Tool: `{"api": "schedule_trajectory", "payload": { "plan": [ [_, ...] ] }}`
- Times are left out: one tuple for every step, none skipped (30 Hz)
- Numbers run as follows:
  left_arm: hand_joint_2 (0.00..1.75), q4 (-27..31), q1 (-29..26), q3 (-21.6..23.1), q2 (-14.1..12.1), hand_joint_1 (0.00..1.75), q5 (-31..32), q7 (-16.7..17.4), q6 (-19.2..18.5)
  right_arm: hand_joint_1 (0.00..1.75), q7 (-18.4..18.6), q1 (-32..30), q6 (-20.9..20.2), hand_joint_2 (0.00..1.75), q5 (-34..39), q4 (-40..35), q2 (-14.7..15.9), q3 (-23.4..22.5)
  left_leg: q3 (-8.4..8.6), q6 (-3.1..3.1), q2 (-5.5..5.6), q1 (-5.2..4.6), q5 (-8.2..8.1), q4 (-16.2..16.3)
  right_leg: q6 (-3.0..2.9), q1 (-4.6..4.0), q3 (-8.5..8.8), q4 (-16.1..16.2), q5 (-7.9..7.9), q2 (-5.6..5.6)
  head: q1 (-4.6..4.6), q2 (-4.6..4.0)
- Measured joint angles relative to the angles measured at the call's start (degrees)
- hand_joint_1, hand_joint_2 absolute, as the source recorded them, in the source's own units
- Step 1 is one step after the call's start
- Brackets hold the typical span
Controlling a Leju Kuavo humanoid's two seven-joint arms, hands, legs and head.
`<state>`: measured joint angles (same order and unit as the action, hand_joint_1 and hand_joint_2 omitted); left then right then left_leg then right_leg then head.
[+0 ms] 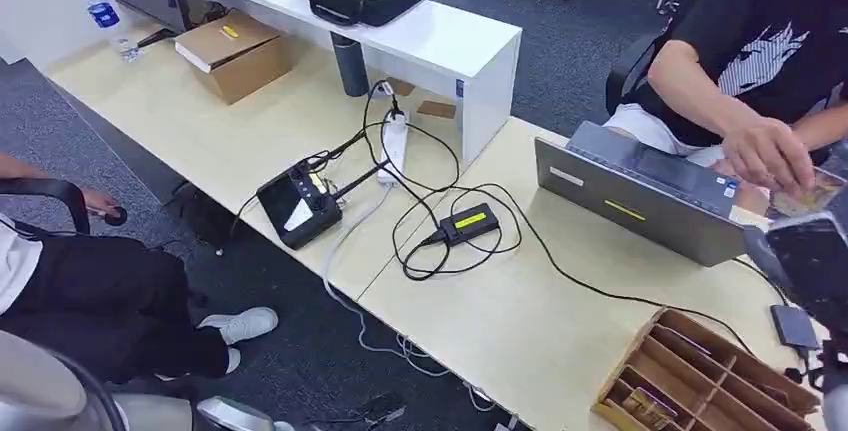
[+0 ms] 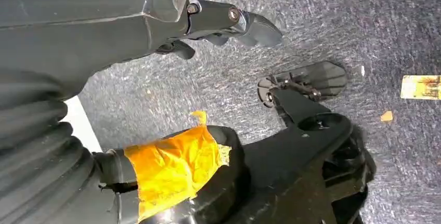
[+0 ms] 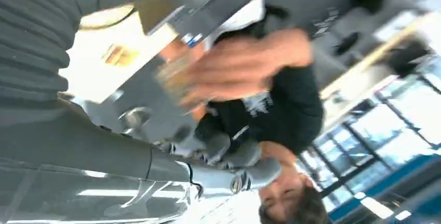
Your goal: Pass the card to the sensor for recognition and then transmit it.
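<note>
Showing in head view: person's hand touching card.

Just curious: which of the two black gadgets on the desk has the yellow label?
The small flat box near the laptop; the bigger gadget at the desk edge has a screen instead.

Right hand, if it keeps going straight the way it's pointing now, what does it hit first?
Most likely the person's hand, which reaches in over the card just ahead of the right hand. The right wrist view is blurred, so the depth is unclear.
</note>
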<state>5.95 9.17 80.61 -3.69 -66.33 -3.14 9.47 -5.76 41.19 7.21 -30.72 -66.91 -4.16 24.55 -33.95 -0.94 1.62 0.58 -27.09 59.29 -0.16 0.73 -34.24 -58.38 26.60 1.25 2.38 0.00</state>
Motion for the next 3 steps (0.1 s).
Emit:
{"api": "schedule_trajectory", "payload": {
  "plan": [
    [1.75,0.0,-0.35,-0.04,-0.04,0.0,-0.4,-0.35,-0.13,0.0,-1.07,-1.56,0.02,1.75,1.47,-1.95,0.49,-0.22,0.0,-0.02,-0.01,0.0,-0.03,0.0,0.0,0.0,-0.01,0.02,0.0,0.02,-0.02,0.0],
    [1.75,0.0,-0.71,-0.07,-0.07,0.0,-0.9,-0.86,-0.26,0.0,-2.2,-3.32,0.11,1.75,2.95,-3.96,0.97,-0.48,0.01,-0.02,-0.01,0.0,-0.04,0.0,0.0,0.0,-0.01,0.04,0.0,0.02,0.0,0.0],
    [1.75,-0.07,-1.04,-0.13,-0.09,0.0,-1.49,-1.43,-0.33,0.0,-3.4,-5.48,0.17,1.75,4.57,-6.3,1.62,-0.81,0.01,0.01,-0.01,0.0,-0.08,0.0,0.03,0.0,0.01,0.06,0.02,0.01,0.0,0.0]
  ]
}}
